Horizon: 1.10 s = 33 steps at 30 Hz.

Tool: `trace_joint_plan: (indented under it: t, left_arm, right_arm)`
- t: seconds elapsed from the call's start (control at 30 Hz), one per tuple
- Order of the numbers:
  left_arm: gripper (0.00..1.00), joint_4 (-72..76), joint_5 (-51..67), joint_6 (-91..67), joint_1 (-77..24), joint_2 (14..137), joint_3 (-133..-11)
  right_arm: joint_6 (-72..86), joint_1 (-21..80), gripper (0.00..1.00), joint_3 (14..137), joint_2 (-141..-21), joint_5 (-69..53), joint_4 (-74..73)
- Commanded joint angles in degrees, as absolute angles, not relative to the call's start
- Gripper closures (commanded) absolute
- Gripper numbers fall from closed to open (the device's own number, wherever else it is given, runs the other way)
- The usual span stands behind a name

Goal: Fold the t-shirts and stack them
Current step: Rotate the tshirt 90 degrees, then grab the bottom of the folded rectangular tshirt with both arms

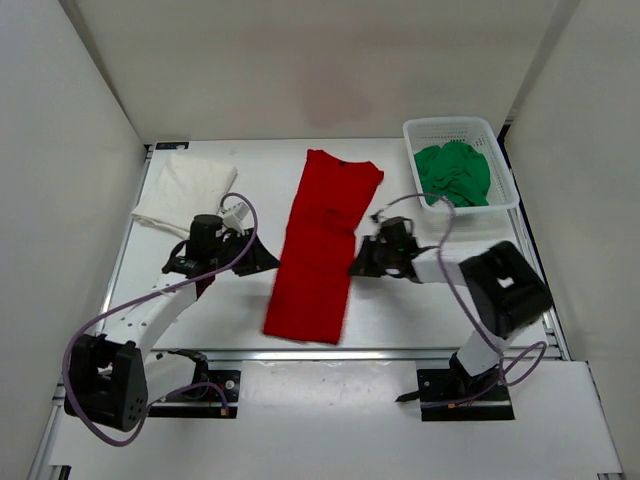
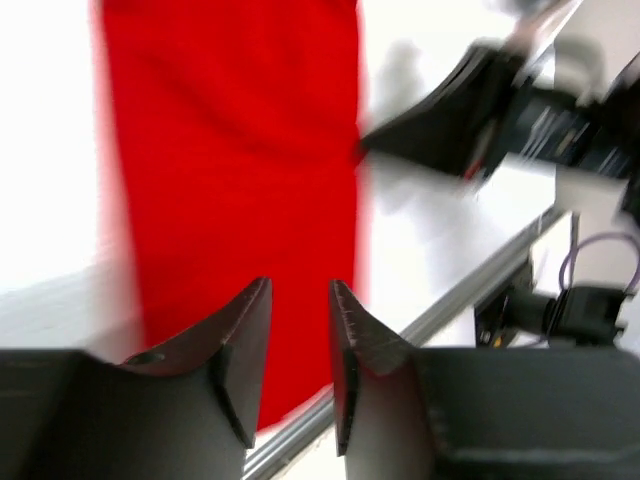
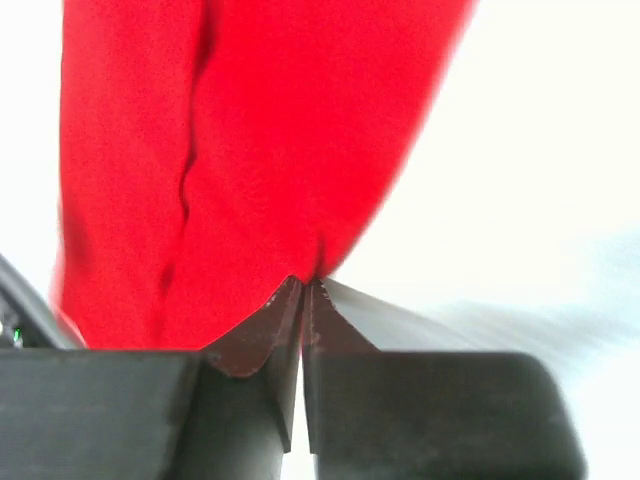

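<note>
The red t-shirt (image 1: 320,240) lies in the middle of the table as a long narrow strip, collar end far from me. My right gripper (image 1: 356,268) is shut on its right edge; in the right wrist view the jaws (image 3: 304,282) pinch a puckered bit of red cloth (image 3: 260,130). At the strip's left edge my left gripper (image 1: 268,262) is open, and its fingertips (image 2: 300,290) have only the red t-shirt (image 2: 230,150) behind the gap. The white t-shirt (image 1: 185,190) lies folded at the back left. The green t-shirt (image 1: 455,172) is bunched in the basket.
A white mesh basket (image 1: 450,126) stands at the back right corner. White walls close in the table on three sides. A metal rail (image 1: 350,352) runs along the near edge, just past the red strip's near end.
</note>
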<state>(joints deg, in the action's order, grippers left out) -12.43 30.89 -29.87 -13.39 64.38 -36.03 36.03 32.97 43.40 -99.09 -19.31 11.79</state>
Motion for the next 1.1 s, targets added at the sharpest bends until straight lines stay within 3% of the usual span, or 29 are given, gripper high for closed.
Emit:
trace_joint_plan:
  t: [0.0,0.07,0.13,0.2,0.4,0.63,0.93,1.07]
  left_arm:
    - [0.58,-12.7,29.3,-28.8,-17.7,64.9,-35.6]
    - [0.54,-15.1,26.4,-27.3,-19.8,65.7,-35.9]
    - [0.52,-17.8,24.0,-25.6,-22.2,65.8,-35.7]
    - [0.49,-19.1,23.7,-25.4,-23.8,66.0,-33.6]
    - [0.43,-14.6,25.1,-30.1,-38.0,69.2,-29.0]
    - [0.42,-5.9,26.4,-37.4,-47.5,75.0,-27.5]
    - [0.43,-3.0,25.1,-40.4,-53.5,79.0,-28.9]
    - [0.45,-1.8,24.4,-41.0,-54.2,80.8,-28.9]
  right_arm:
    - [28.3,22.5,0.96,35.6,-90.3,-25.3,7.2]
    - [25.7,19.6,0.71,32.2,-85.4,-26.7,5.5]
    - [24.5,18.5,0.56,29.0,-80.0,-25.7,1.5]
    - [25.0,19.4,0.49,26.5,-71.2,-22.8,-1.8]
    - [30.4,25.3,0.55,19.8,-55.3,-13.5,-17.5]
    - [44.8,37.7,0.58,16.9,-40.8,-3.6,-29.4]
    - [56.1,47.5,0.66,20.0,-35.9,6.6,-41.8]
    - [55.0,46.3,0.62,18.9,-35.1,6.2,-40.3]
